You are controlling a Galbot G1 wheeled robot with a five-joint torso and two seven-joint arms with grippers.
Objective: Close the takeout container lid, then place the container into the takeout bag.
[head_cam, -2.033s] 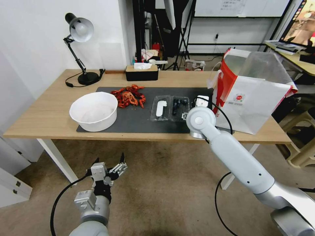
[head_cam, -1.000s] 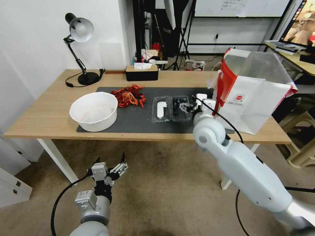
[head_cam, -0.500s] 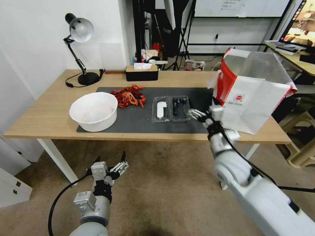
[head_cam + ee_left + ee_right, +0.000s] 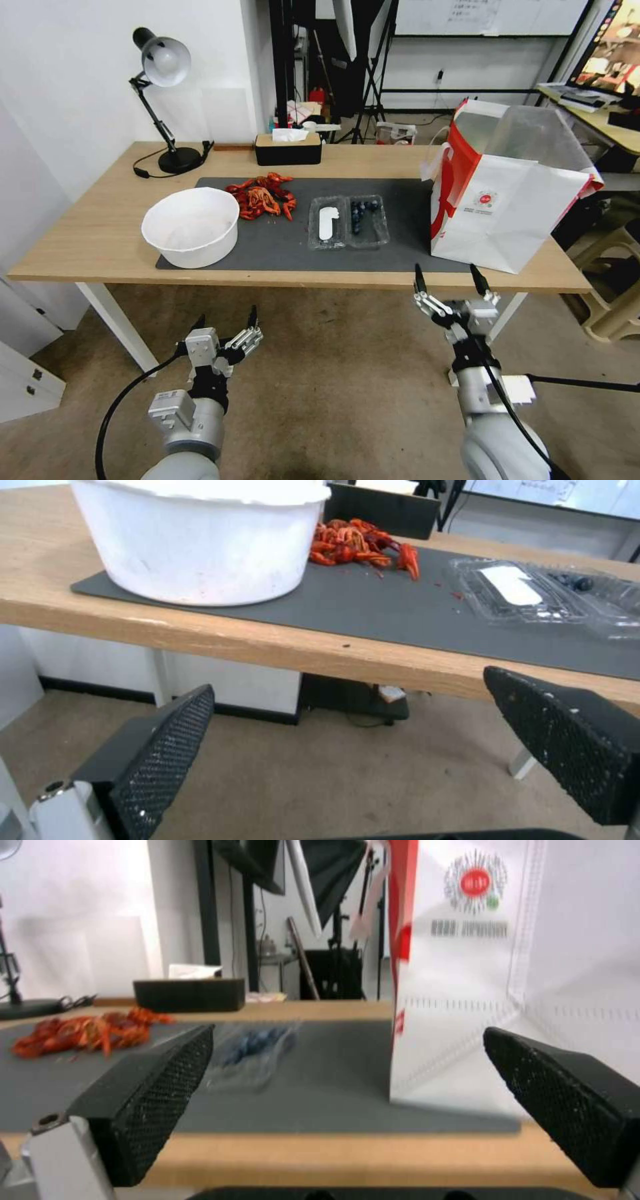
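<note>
Now, here is what you have in front of you.

Right gripper (image 4: 448, 279): you have pulled it back off the table; half a second ago it was at the takeout container's right edge, and now it hovers at the table's front edge, in front of the takeout bag, fingers spread wide and holding nothing.

Left gripper (image 4: 223, 331): parked a little above table height at your left, in front of the white bowl (image 4: 191, 225), fingers spread, just where it was two seconds ago.

Takeout container (image 4: 349, 221): lies open and flat on the dark mat (image 4: 280, 243), between the crayfish pile (image 4: 261, 195) and the bag, berries in its right half. It sits about where you saw it two seconds ago.

Lid (image 4: 327, 223): folded out flat to the left of the berry half, the white oblong piece on it.

Takeout bag (image 4: 508, 193): stands upright and open at the table's right end, partly on the mat, unmoved.

Table (image 4: 87, 233): the lamp (image 4: 162, 67) and tissue box (image 4: 288, 147) stand at the back, as before.
</note>
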